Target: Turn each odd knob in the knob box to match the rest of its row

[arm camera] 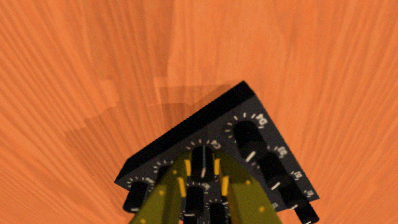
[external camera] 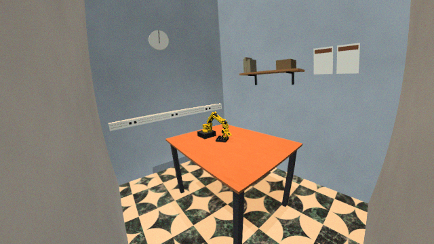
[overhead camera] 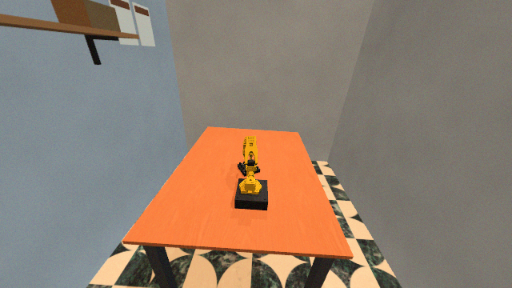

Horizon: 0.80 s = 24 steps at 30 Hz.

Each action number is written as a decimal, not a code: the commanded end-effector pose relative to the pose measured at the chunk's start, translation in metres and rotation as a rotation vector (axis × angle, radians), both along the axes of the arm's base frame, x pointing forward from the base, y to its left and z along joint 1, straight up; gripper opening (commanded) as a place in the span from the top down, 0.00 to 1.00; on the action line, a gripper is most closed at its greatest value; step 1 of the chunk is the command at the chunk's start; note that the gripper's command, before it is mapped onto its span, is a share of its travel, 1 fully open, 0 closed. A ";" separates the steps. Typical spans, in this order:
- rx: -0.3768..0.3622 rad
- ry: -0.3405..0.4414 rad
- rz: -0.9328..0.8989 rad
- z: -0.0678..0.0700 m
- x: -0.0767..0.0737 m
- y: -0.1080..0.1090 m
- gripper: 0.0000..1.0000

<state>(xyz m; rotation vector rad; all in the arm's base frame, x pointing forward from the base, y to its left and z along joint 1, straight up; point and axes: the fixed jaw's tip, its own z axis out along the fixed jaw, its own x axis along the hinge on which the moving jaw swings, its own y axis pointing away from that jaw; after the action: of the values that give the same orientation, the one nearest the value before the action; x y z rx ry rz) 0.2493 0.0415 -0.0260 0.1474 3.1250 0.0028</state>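
The black knob box (arm camera: 220, 155) lies on the orange table, seen corner-on in the wrist view. It also shows small beside the arm in the top view (overhead camera: 244, 169) and the exterior view (external camera: 222, 139). My gripper (arm camera: 202, 167) points down onto the box, and its yellow fingers are shut on knob C4 (arm camera: 202, 161), one on each side. Knob D4 (arm camera: 248, 140) stands free to the right with its white pointer line aimed down and to the left. More knobs of the same column run off toward the lower right. The knobs under my fingers are mostly hidden.
The arm's black base (overhead camera: 251, 195) stands on the table just in front of the box. The orange table top (overhead camera: 240, 192) spreads wide around both. Walls, a shelf and a checkered floor are far from the arm.
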 end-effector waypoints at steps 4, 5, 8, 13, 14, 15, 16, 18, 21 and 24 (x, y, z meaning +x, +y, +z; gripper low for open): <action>-0.002 0.012 0.090 -0.001 -0.002 -0.002 0.99; -0.002 0.012 0.107 -0.001 -0.002 -0.002 0.99; -0.002 0.012 0.160 -0.001 -0.003 -0.002 0.99; -0.003 0.012 0.247 -0.001 -0.003 -0.002 0.99; -0.003 0.012 0.264 -0.001 -0.003 -0.002 0.99; -0.003 0.011 0.282 -0.001 -0.003 -0.002 0.99; -0.003 0.011 0.282 -0.001 -0.003 -0.002 0.99; -0.003 0.011 0.299 -0.001 -0.003 -0.002 0.99; -0.004 0.011 0.352 -0.001 -0.004 -0.002 0.99; -0.004 0.011 0.404 -0.001 -0.004 -0.003 0.99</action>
<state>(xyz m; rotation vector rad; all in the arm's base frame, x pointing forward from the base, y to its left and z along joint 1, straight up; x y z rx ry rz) 0.2471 0.0416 -0.0261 -0.4112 3.0996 0.0013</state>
